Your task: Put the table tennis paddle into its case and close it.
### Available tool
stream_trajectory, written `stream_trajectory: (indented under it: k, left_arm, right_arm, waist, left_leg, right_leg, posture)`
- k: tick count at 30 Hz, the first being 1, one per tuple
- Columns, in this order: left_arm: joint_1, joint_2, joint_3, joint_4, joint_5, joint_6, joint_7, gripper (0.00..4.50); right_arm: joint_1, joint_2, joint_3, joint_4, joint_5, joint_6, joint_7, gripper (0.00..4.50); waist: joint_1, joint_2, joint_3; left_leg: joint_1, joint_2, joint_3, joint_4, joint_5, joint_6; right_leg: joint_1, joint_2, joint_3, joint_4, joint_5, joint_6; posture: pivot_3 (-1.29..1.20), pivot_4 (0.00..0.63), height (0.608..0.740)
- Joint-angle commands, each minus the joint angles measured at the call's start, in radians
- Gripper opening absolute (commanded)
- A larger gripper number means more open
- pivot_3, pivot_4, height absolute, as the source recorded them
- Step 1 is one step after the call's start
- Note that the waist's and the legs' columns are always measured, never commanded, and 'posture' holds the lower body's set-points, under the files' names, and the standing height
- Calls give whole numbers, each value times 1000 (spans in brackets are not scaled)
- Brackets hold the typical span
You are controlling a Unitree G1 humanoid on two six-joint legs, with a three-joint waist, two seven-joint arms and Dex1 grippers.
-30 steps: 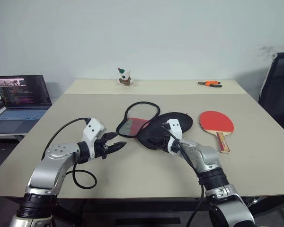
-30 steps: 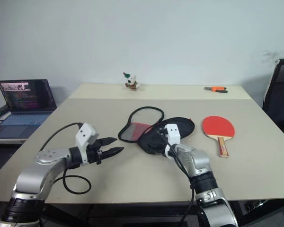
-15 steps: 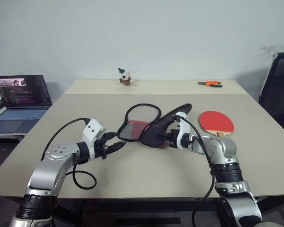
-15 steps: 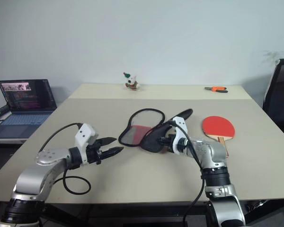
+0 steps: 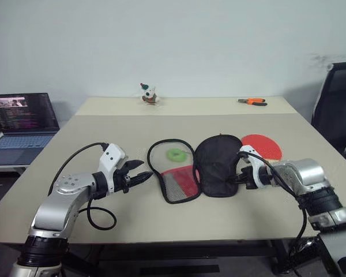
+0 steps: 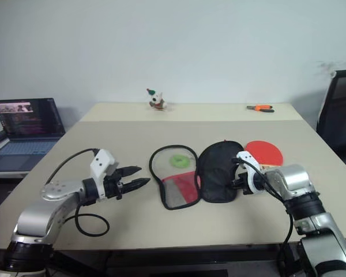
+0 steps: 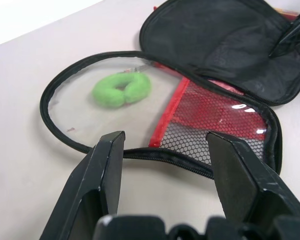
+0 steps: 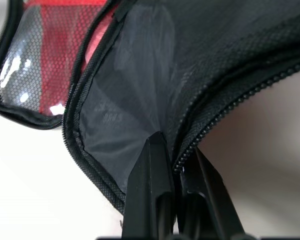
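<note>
Your right claw pinches the zipper edge of the case, which lies spread open on the counter. Its mesh half with the green ring tag faces up. Left claw is spread, near the case, touching nothing. The paddle sits just to the right of the black flap.

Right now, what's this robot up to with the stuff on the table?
It is opening the case to take the paddle. The right gripper, jaws shut, pinches the edge of the black half, and the case lies spread open on the table, with the clear and red mesh half on the left. The paddle lies on the table just to the right of the black flap, not yet in the case. The left gripper hovers open beside the case, holding nothing.
</note>
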Motion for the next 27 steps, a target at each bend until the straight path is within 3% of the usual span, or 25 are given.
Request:
stream_trajectory:
  k: [1, 8, 15, 18, 27]
  left_arm:
    - [-32, 23, 10, -6, 0, -32, -14, 2825]
    - [-97, 25, 15, 23, -37, -38, -68, 2825]
    - [-146, 54, 39, -26, -242, 124, -213, 2825]
    - [-155, 73, 20, -13, -239, 121, -236, 2825]
    - [-201, 55, -37, 53, -189, 69, -252, 2825]
  right_arm:
    - [-74, 9, 42, 89, -65, -107, 81, 21]
    - [-124, 34, 44, 212, -135, -145, 135, 21]
    - [-115, 37, 27, 232, -164, -144, 143, 21]
    - [-113, 32, 24, 233, -173, -143, 145, 713]
    - [-160, -14, -25, 323, -232, -220, 122, 3774]
  waist:
    - [0, 0, 0]
    - [10, 0, 0]
    - [10, 0, 0]
    - [10, 0, 0]
    - [10, 0, 0]
  left_leg:
    - [0, 1, 0, 0, 0, 0]
    - [-1, -2, -1, 0, 0, 0]
    - [-2, -2, -2, 0, 0, 0]
    - [-2, -2, -2, 0, 0, 0]
    - [-2, -3, -2, 1, 0, 0]
  right_leg:
    - [0, 0, 0, 0, 0, 0]
    - [0, -1, -1, -1, 0, 0]
    - [0, -1, -2, -1, 0, 0]
    - [0, -1, -2, 0, 0, 0]
    - [0, -1, -2, 0, 0, 0]
  posture:
    - [0, 150, 740]
    - [0, 150, 740]
    - [0, 150, 740]
    - [0, 150, 740]
    - [0, 150, 740]
